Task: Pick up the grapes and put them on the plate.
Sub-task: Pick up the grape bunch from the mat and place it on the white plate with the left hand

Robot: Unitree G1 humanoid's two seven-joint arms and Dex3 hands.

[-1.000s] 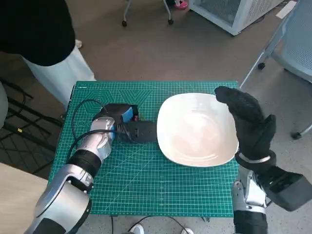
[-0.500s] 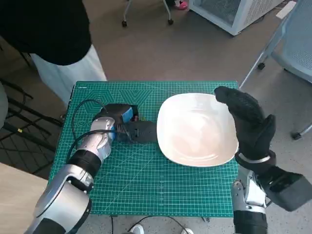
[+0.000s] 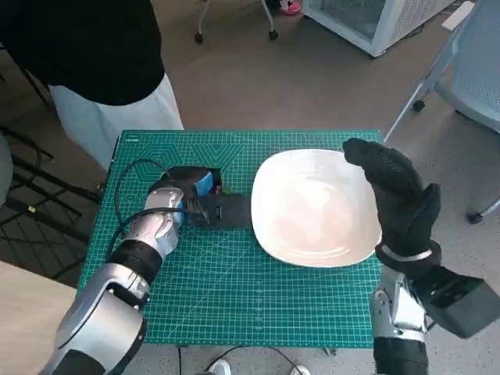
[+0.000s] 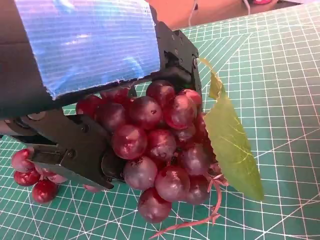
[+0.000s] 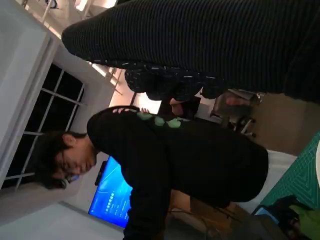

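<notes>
- Left of centre in the head view, the black, blue-taped left hand [image 3: 205, 205] rests on the green gridded counter [image 3: 234, 289], just left of the white square plate [image 3: 312, 207]; the grapes are hidden here. At right of the frame, the gloved right hand [image 3: 398, 199] stands upright over the plate's edge, fingers apart, holding nothing.
- Centre of the left wrist view, black fingers [image 4: 75, 150] close round the bunch of dark red grapes [image 4: 155, 150] with its green leaf [image 4: 232, 145].
- Along the top of the right wrist view lies only the glove, with a person behind it.

the plate [image 3: 312, 211] lies on the right half of the mat [image 3: 234, 297]. the left hand [image 3: 205, 205] sits just left of it, over the grapes [image 4: 160, 150]. the right hand [image 3: 398, 195] overlaps the plate's right edge. a person [image 3: 94, 55] stands behind the mat's left corner.
</notes>
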